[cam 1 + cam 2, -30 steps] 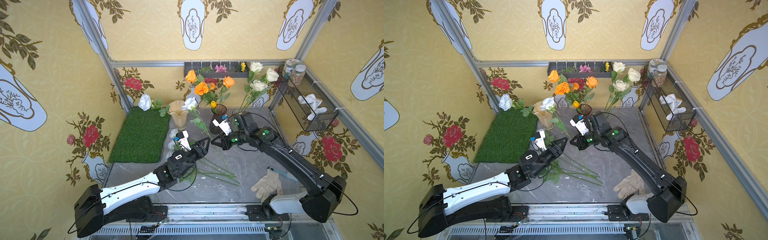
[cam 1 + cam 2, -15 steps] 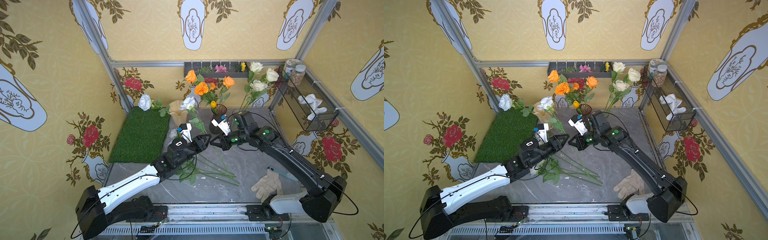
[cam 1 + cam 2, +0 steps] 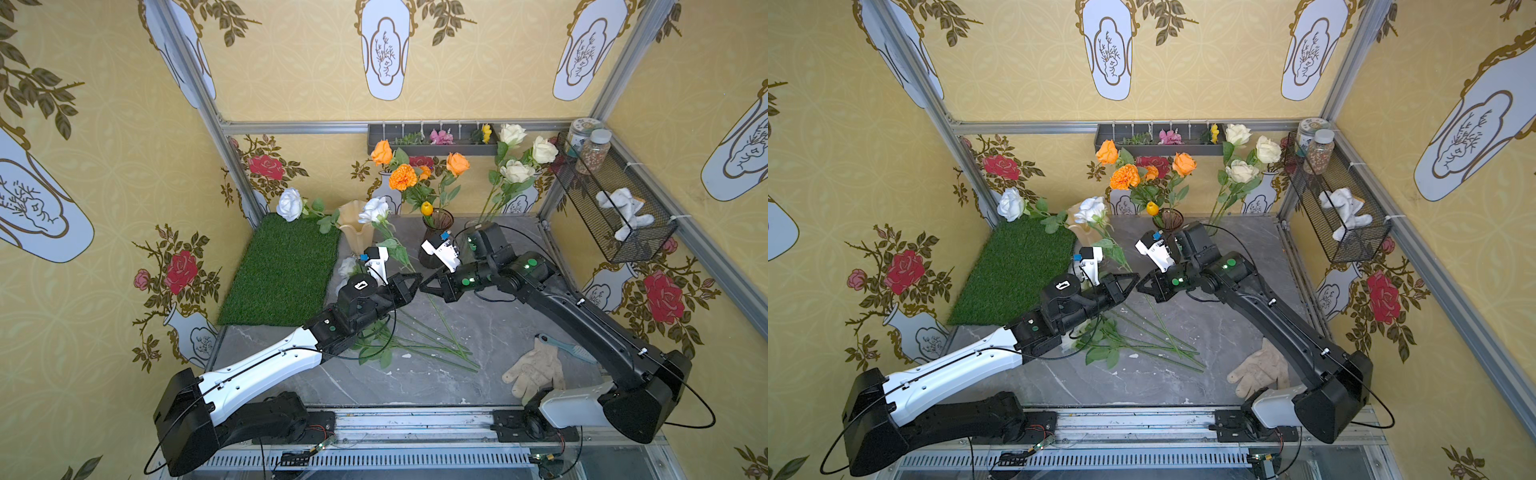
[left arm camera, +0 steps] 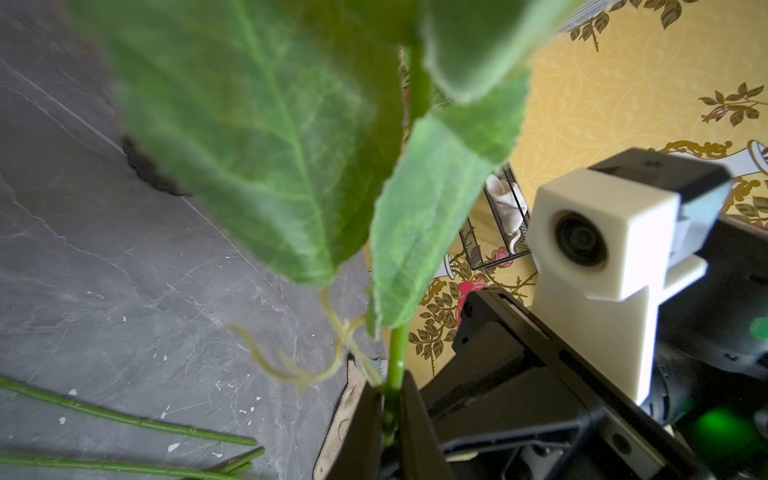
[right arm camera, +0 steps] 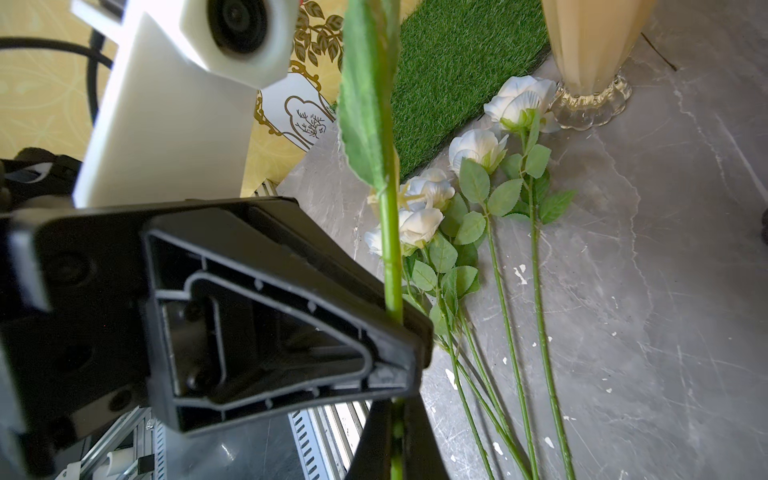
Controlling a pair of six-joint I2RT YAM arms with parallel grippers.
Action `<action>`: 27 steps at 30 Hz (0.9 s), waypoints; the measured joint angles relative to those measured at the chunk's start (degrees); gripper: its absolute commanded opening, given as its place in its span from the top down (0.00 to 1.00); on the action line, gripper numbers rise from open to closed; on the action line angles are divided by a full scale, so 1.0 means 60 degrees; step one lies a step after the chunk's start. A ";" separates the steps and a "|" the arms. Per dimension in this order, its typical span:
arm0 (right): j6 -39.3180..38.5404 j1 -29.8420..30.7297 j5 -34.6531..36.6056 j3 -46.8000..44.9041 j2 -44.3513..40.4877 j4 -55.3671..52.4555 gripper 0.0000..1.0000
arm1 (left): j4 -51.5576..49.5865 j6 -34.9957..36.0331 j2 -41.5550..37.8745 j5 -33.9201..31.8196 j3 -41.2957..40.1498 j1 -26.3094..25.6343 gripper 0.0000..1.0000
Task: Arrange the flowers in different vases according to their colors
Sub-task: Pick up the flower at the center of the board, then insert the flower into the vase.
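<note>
— Flowers [image 5: 478,147]: where are they, left to right?
— On the grey marble counter [image 3: 478,328], a grass mat [image 3: 282,266] fills the back-left corner, and one pale rose [image 3: 289,203] leans over its far edge from the cream-amber vase. Just beside the mat's back-right corner stands the cream-amber vase [image 3: 357,226]. Mid-counter lie loose pale roses [image 3: 1100,354], partly under the left arm, blooms toward the mat.
— And the grippers?
— The left gripper [image 3: 417,278] and right gripper [image 3: 424,286] meet tip to tip above the middle of the counter, each clamped on the stem of one raised rose [image 3: 374,210]. Its bloom shows just beside the cream-amber vase's rim.
— Further right?
— The purple vase [image 3: 434,232] at the back edge holds orange blooms [image 3: 403,176] and a yellow tulip [image 3: 427,208]. The clear vase [image 3: 471,225], mostly hidden behind the right arm, holds cream-white roses [image 3: 515,170] in the back-right corner. A glove [image 3: 536,370] and a brush [image 3: 573,351] lie near the front-right corner. Yellow papered walls [image 3: 291,83] close three sides; a wire basket [image 3: 615,208] hangs on the right one.
</note>
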 measured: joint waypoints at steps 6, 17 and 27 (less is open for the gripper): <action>-0.0029 0.0000 0.0488 -0.0193 -0.0193 -0.0109 0.01 | -0.0430 0.0138 -0.0189 -0.0204 -0.0018 0.0015 1.00; 0.1818 -0.0474 0.3974 -0.1690 -0.1694 0.0386 0.03 | -0.3002 0.1512 -0.1581 -0.1417 0.1147 0.0911 1.00; 0.4980 -0.0900 0.5803 -0.5989 -0.4535 0.3209 0.03 | -0.3748 0.4211 -0.1661 -0.3883 0.3049 0.1308 1.00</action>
